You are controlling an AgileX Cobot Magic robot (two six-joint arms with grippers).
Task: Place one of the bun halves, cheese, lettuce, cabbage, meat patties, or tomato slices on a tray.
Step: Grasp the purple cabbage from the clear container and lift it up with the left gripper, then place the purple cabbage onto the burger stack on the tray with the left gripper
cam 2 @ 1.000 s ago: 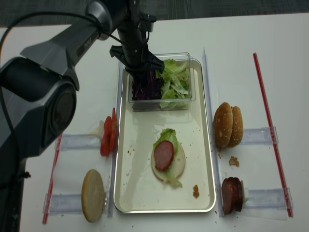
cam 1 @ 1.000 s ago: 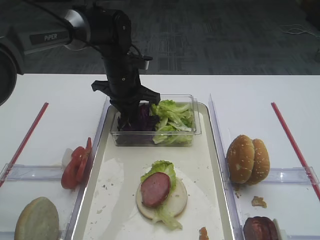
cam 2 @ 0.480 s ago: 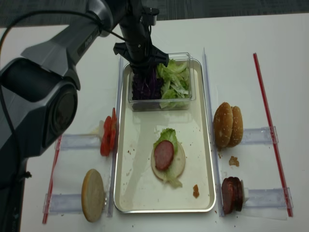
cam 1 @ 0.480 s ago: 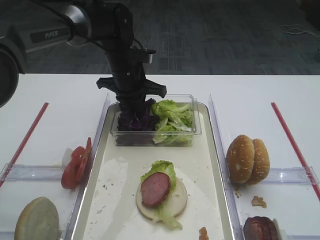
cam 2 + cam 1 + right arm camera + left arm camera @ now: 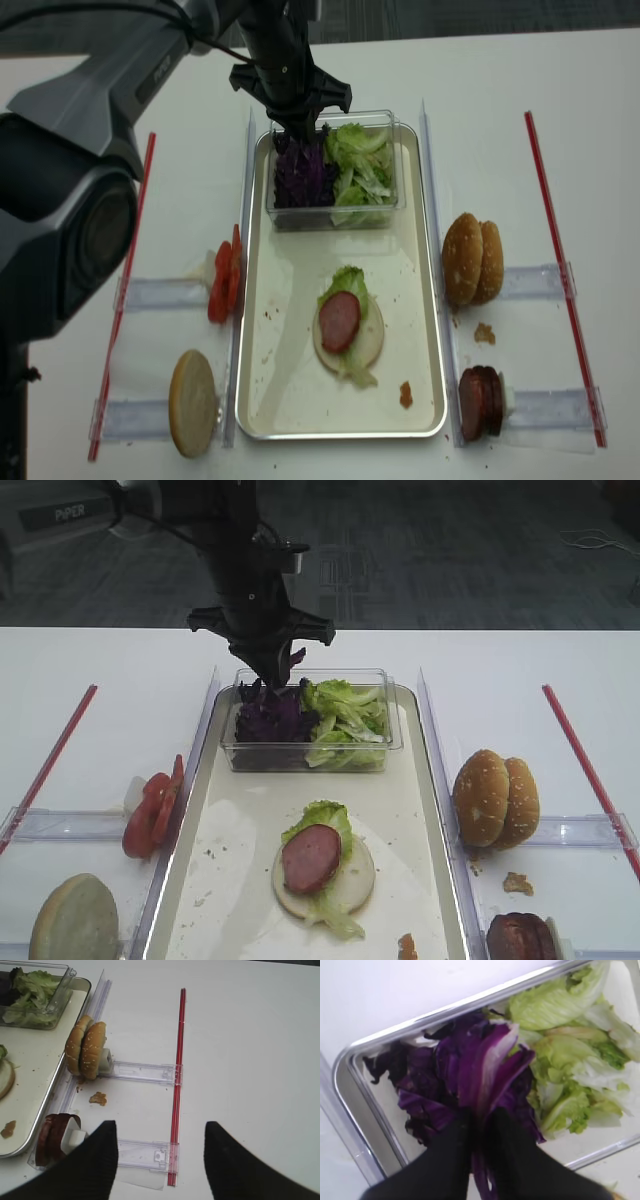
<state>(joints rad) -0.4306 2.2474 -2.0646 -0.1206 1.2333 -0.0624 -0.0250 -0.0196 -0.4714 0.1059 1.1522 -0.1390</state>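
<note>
In the exterior high view, the left gripper (image 5: 277,670) is seen pinching a strip of cabbage (image 5: 291,664) just above the clear tub (image 5: 375,753); the bun base (image 5: 355,880) on the tray (image 5: 420,780) lies below and toward the camera from it.

In the right wrist view, the right gripper (image 5: 157,1147) is spread, empty, with the bun halves (image 5: 86,1050) ahead to its left.

In the left wrist view, the fingers (image 5: 512,1160) are pressed together on a purple leaf whose long axis runs straight out from them, over the lettuce (image 5: 570,1060) and remaining cabbage.

In the realsense view, the left arm is judged nearer to the placement spot.
</note>
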